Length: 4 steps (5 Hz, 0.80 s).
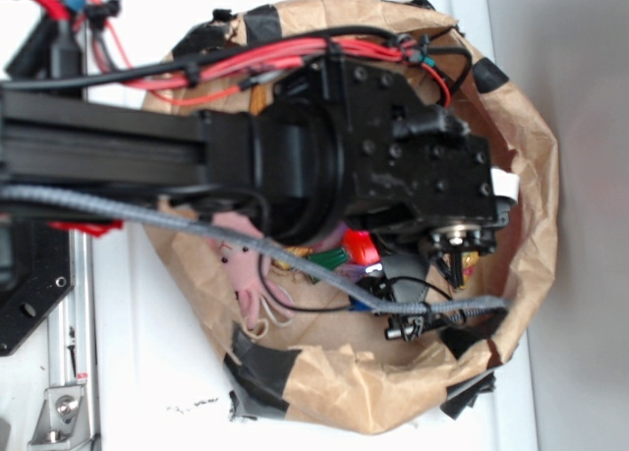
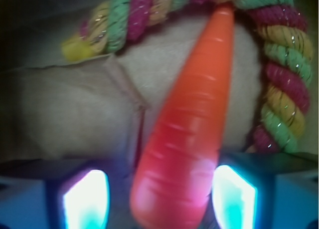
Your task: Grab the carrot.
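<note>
Wrist view: carrot (image 2: pixel 192 139) lies between the spread jaws, thick end nearest the camera.
Glowing pads (image 2: pixel 85 199) sit either side of it, a gap showing on the left only, no clear contact. Carrot tip points up to the multicoloured rope (image 2: pixel 279 84), touching or passing under it; brown paper (image 2: pixel 75 109) beneath. Exterior view: arm (image 1: pixel 373 156) reaches down into a brown paper bag (image 1: pixel 531 176); carrot itself hidden there.

A: What crowds the carrot (image 2: pixel 192 129) in the wrist view?
B: A twisted rope (image 2: pixel 279 89) arcs from ten o'clock round to four, touching its tip at twelve.
A: Any free room?
B: Brown paper (image 2: pixel 75 114) at nine o'clock lies bare; the fingers (image 2: pixel 85 199) flank the thick end.
</note>
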{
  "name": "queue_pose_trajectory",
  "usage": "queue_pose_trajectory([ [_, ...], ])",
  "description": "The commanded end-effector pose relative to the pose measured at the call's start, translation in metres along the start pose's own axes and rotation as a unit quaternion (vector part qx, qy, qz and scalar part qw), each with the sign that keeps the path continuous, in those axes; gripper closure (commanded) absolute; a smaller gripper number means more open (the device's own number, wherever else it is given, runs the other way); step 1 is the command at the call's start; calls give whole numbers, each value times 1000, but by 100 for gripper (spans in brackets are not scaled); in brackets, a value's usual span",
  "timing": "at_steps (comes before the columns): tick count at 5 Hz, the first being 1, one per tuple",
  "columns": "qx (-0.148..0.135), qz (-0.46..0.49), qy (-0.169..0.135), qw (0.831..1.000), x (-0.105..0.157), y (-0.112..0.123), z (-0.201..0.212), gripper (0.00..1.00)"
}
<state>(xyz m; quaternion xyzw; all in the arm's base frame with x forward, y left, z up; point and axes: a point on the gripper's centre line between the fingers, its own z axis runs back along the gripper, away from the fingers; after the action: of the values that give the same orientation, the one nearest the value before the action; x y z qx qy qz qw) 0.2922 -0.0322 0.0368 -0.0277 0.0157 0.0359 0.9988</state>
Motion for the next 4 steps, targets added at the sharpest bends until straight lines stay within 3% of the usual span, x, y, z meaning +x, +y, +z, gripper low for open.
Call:
queue_pose_trajectory([
  [1, 45, 1, 26, 999, -1, 18, -41, 100],
  [2, 62, -3, 38, 997, -9, 24, -54, 100],
  [3, 49, -10, 28, 998, -13, 18, -36, 97],
  [4, 66, -6, 51, 997, -10, 31, -53, 0],
])
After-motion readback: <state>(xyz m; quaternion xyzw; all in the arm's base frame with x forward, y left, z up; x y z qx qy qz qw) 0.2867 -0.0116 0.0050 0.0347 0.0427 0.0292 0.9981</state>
